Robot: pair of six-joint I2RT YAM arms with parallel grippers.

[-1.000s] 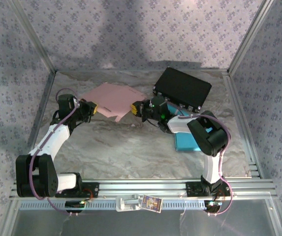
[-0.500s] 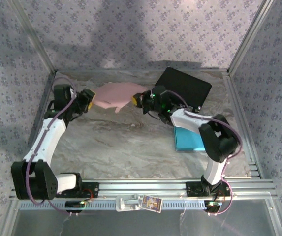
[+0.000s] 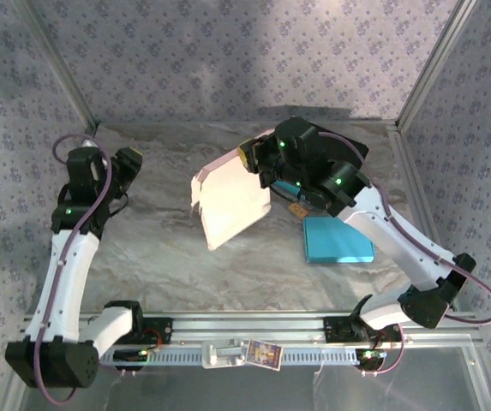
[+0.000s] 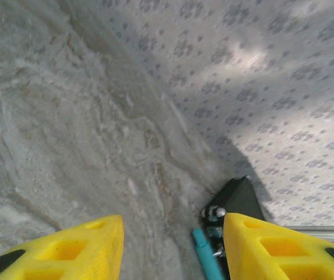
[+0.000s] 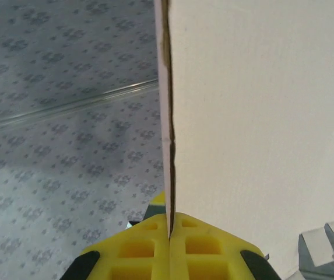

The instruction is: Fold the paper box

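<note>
A: Count pls. What is seen on the bench?

B: 1 paper box is counted: flat, pale pink, held up off the marble & tilted, btwn the left arm and the right arm. 1 black case is seen at the far R, mostly hidden by the right arm. 1 teal box is laid flat just on the near side of it.

A: Pincers?

B: 2 are counted. The right pincer is pressed together on the paper box's upper corner. In its wrist view the yellow fingers are seen clamped on the sheet's edge. The left pincer is spread, w/ nothing btwn its fingers. It is held over the bench at the far L, well apart from the sheet.

A: Any writing?

B: 1 small card is seen on the rail at the near edge. A picture is shown on it, but the print is too small to be read. Labels on the case & teal box cannot be told from above.
</note>
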